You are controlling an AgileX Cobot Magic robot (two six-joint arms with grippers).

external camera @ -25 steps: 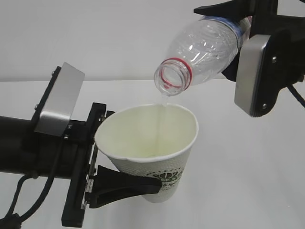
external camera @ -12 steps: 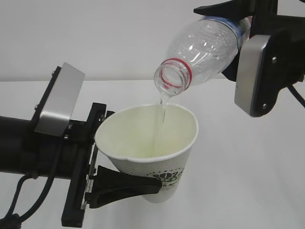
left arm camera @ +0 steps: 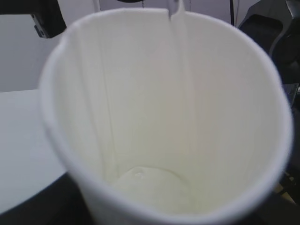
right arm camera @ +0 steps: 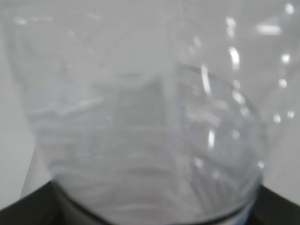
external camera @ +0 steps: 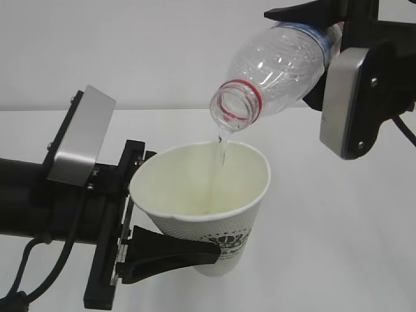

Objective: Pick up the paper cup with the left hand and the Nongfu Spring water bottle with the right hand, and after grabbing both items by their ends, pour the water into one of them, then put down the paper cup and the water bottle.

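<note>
Water point(external camera: 223, 148) falls as a thin clear stream from the capless mouth of the Nongfu Spring water bottle point(external camera: 276, 68) into the paper cup point(external camera: 208, 201) directly beneath it.

Left gripper point(external camera: 159, 218): the jaws are part open and closed on the cup's tapered side wall, near its base. One matte black finger point(external camera: 170, 252) crosses the wall beside the dark green round logo; the other is hidden behind the cup. The cup leans with its rolled rim turned toward the bottle. In the left wrist view the cup point(left arm camera: 164, 122) fills the frame: smooth, white, slightly glossy inside, with a shallow pool at the bottom.

Right gripper point(external camera: 325, 26): the jaws are part open and clamped on the bottle's lower body, at the label end. The bottle is tipped mouth-down, its red neck ring just above the far rim of the cup, not touching it. The plastic is clear, ribbed and thin-walled. The right wrist view shows only blurred transparent bottle wall point(right arm camera: 145, 122).
</note>
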